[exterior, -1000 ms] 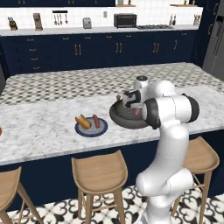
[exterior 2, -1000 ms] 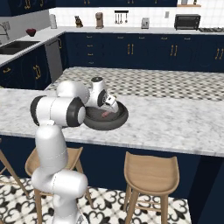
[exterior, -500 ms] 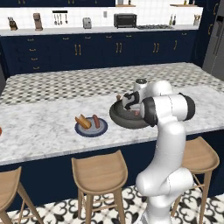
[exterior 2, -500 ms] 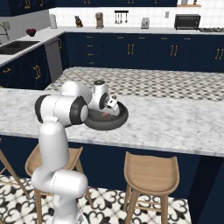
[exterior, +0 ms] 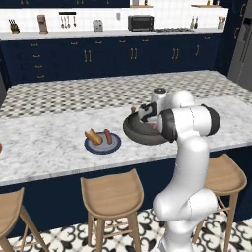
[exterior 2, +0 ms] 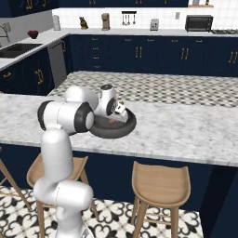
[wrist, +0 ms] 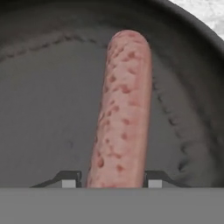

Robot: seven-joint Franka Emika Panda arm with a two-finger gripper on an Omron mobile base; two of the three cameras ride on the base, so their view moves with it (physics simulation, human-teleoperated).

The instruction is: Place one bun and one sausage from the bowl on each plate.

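The dark bowl sits on the marble island in front of the arm. My gripper reaches down into it. In the hand view a pink speckled sausage lies on the bowl's floor, running away from the hand. My gripper is shut on its near end, one fingertip pressed against each side. To the left of the bowl, the dark blue plate carries a bun and a sausage. A small brown thing at the bowl's far rim is too small to tell.
Wooden stools stand along the island's near edge. A sliver of a red-brown rim shows at the far left of the counter. Dark cabinets and a back counter with appliances lie behind.
The hand has dropped a little lower into the bowl, and the fingers have come together from wide open onto the sausage. The plate and bowl have not moved.
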